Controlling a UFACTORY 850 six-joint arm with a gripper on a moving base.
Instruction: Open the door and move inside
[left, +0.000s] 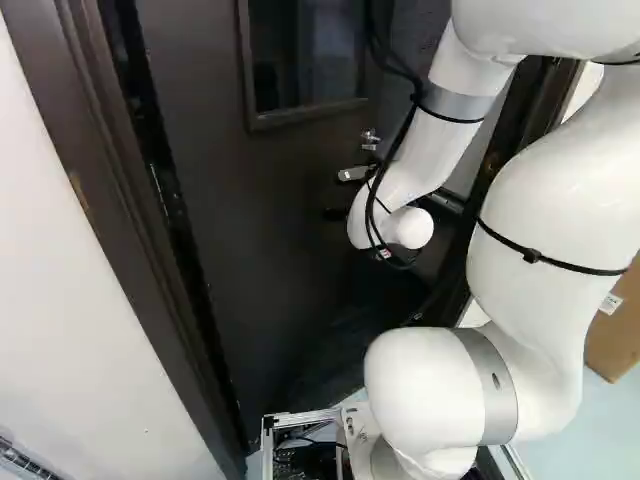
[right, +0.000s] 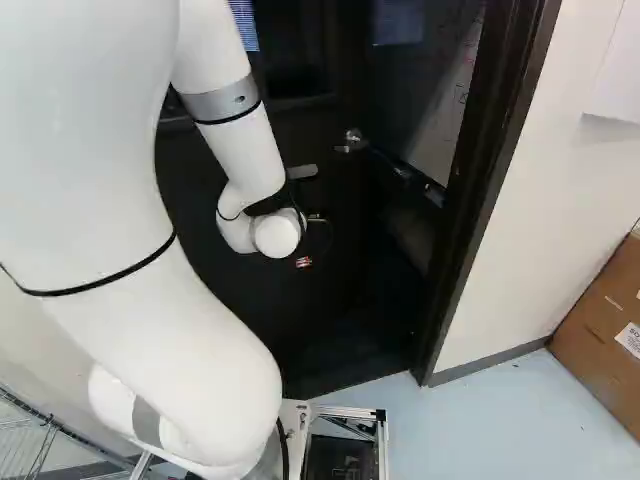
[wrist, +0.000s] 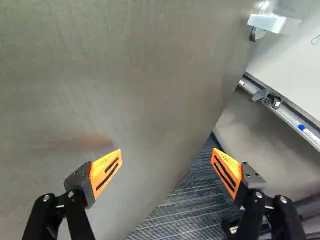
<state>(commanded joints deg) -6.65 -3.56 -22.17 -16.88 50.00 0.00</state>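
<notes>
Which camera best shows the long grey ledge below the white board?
The wrist view: there the long grey ledge looks large and bright, and a blue-tipped marker shows on it. The right base view shows it small and dark; the left base view, only a short piece.

Wht wall (right: 560, 200), lt-blue flr (right: 490, 430), cardbd box (right: 595, 345).
</notes>
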